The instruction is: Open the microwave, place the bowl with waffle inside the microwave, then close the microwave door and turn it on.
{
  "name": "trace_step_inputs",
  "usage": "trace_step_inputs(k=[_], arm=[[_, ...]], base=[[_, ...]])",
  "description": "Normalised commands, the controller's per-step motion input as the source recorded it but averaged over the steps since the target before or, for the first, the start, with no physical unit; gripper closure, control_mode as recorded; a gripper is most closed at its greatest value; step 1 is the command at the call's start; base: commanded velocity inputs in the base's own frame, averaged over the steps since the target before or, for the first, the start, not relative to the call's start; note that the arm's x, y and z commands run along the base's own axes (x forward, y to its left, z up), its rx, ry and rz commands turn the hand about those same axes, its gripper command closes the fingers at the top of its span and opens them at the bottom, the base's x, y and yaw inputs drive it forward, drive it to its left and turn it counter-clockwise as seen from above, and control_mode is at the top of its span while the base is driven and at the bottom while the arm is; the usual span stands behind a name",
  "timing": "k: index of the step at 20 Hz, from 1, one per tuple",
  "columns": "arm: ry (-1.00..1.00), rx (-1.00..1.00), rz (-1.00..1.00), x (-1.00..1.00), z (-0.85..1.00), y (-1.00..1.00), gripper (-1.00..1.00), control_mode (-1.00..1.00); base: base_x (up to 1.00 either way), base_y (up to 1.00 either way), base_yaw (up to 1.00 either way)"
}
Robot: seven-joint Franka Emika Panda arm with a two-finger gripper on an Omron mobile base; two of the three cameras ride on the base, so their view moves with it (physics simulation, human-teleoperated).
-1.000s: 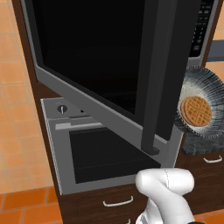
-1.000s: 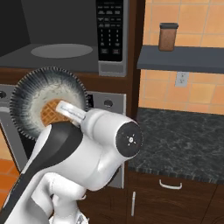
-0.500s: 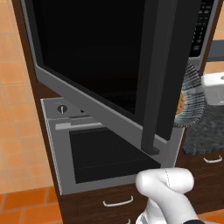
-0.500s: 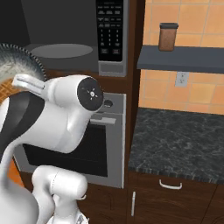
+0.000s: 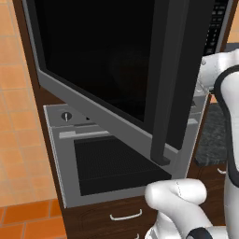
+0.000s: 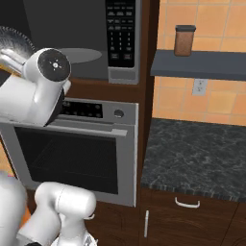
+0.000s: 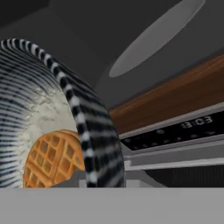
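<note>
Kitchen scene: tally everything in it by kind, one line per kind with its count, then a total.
Microwaves: 1, the microwave, its microwave door swung open
Ovens: 1, the oven
Bowls: 1, the bowl with waffle
Waffles: 1, the waffle
Jars: 1, the brown jar on the shelf
Wall outlets: 1, the outlet
Total: 6

glossy white rounded arm (image 6: 33, 98), black joint seams, grey round joint cap with small screws
</note>
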Motion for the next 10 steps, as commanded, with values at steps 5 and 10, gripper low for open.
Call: trace_step_inputs(k=[5,10], arm=[[0.25,0.09,0.2,1.0,0.01,-0.11,1.0,-1.0],[0.19,-0.01,-0.08,0.86,0.22,0.13,1.0,-1.0]], base=[[0.0,0.0,0.0],[0.0,0.0,0.0]])
